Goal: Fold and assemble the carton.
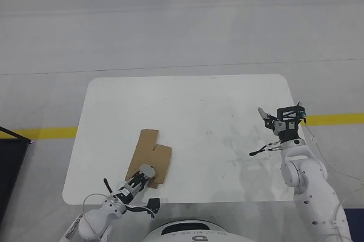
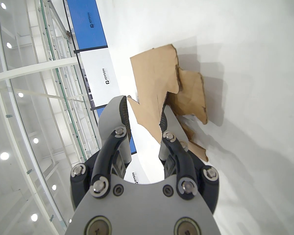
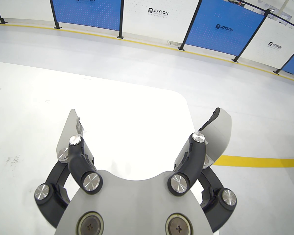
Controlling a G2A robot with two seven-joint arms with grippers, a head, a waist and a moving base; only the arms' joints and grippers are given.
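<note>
The carton is a flattened brown cardboard blank lying near the front left of the white table. My left gripper sits at its near edge. In the left wrist view the left gripper is open, and the carton's upper flap runs between its fingers. One finger is tucked between that flap and the layer below. My right gripper hovers at the table's right edge, far from the carton. In the right wrist view the right gripper stands open with nothing between its fingers.
The table's rounded far right corner lies just ahead of the right gripper. A yellow floor line runs past both sides of the table. A black frame stands on the floor to the left. Blue and white fence panels enclose the area.
</note>
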